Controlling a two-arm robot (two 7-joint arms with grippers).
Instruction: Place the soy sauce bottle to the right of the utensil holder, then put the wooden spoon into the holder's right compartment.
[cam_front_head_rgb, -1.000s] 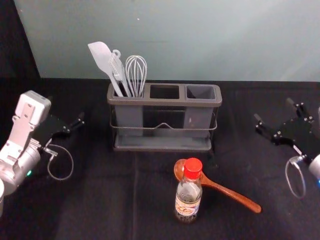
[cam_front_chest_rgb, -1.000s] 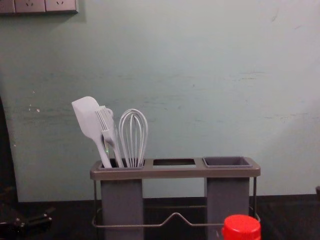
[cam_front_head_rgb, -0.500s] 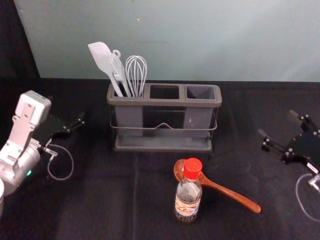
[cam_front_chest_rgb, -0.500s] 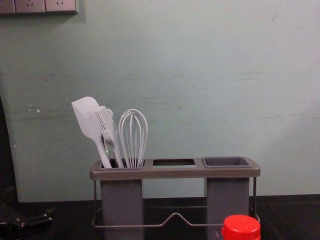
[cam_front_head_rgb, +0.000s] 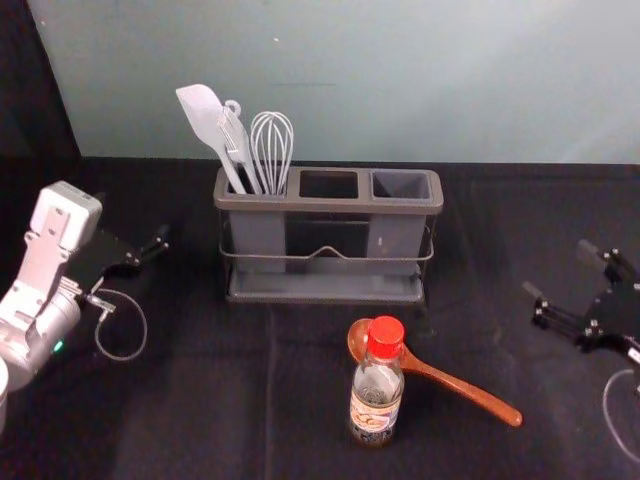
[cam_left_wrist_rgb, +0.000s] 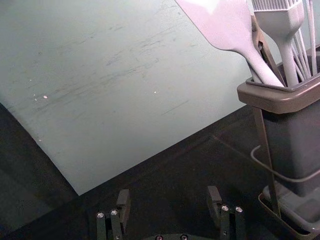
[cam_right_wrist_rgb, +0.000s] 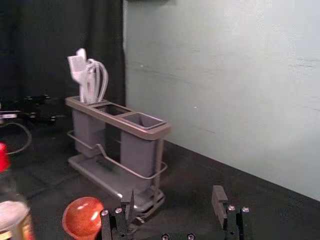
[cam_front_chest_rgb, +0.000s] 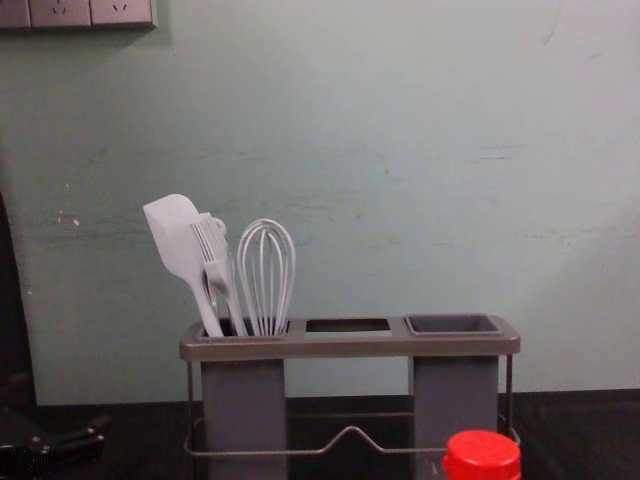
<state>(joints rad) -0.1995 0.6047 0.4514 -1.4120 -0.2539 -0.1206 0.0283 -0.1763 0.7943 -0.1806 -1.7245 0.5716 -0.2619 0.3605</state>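
My right gripper (cam_front_head_rgb: 562, 268) is open at the right edge in the head view, apart from everything; in the right wrist view the gripper (cam_right_wrist_rgb: 172, 205) has nothing between its fingers. The left gripper (cam_front_head_rgb: 152, 250) stays parked at the left; in the left wrist view the gripper (cam_left_wrist_rgb: 169, 202) is open and empty. The soy sauce bottle (cam_front_head_rgb: 377, 396), red-capped, stands upright in front of the utensil holder (cam_front_head_rgb: 328, 204). Just behind it lies the wooden spoon (cam_front_head_rgb: 462, 388), bowl partly hidden by the cap, handle pointing right and nearer. The holder's right compartment (cam_front_head_rgb: 401, 184) is empty.
A white spatula (cam_front_head_rgb: 207, 122), a brush (cam_front_head_rgb: 239, 150) and a whisk (cam_front_head_rgb: 272, 150) stand in the holder's left compartment. A pale wall (cam_front_head_rgb: 480, 80) rises behind the black-covered table (cam_front_head_rgb: 200, 400). Free table lies between the holder and my right gripper.
The right gripper has shifted right and slightly nearer in the head view, with its cable moving toward the edge. The left gripper, bottle, spoon and holder have stayed put.
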